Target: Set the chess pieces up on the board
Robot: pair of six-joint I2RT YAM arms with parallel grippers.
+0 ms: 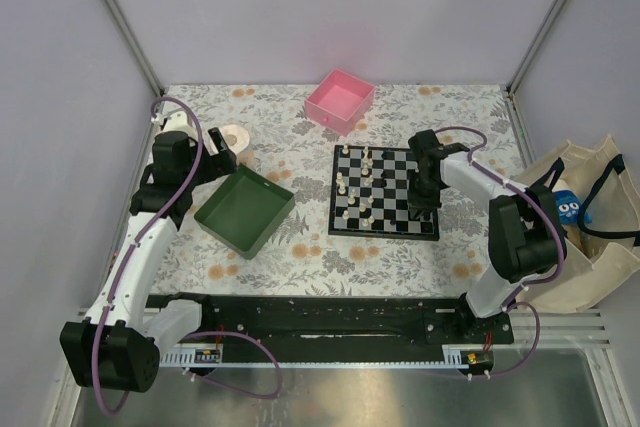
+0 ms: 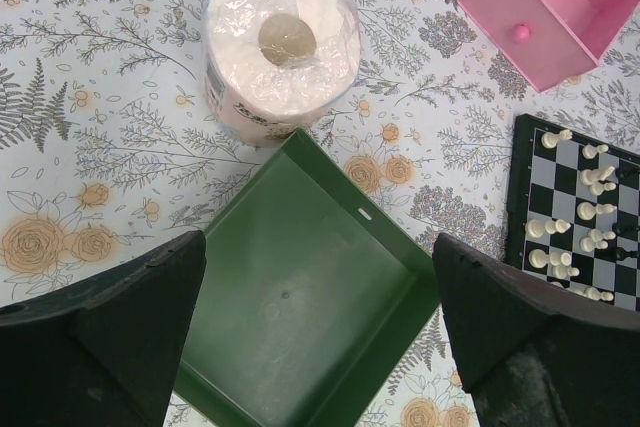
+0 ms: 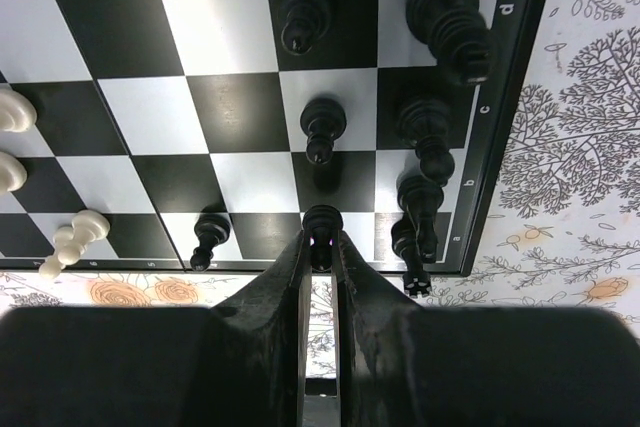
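The chessboard [image 1: 392,167] lies right of centre, with cream-white pieces [image 1: 345,185] on its left side and black pieces [image 1: 385,155] toward its right. My right gripper [image 1: 420,209] hangs over the board's near right corner. In the right wrist view it [image 3: 321,247] is shut on a black pawn [image 3: 322,221] over a square by the board's edge [image 3: 487,157]; other black pieces [image 3: 322,127] stand close by. My left gripper [image 2: 320,277] is open and empty above the green tray [image 2: 290,297]. The board also shows in the left wrist view [image 2: 625,217].
A green square tray [image 1: 243,209] sits left of the board and looks empty. A pink box [image 1: 339,100] stands behind the board; it also shows in the left wrist view [image 2: 560,7]. A wrapped paper roll [image 1: 238,140] lies far left, and a cloth bag [image 1: 590,217] sits off the table's right edge.
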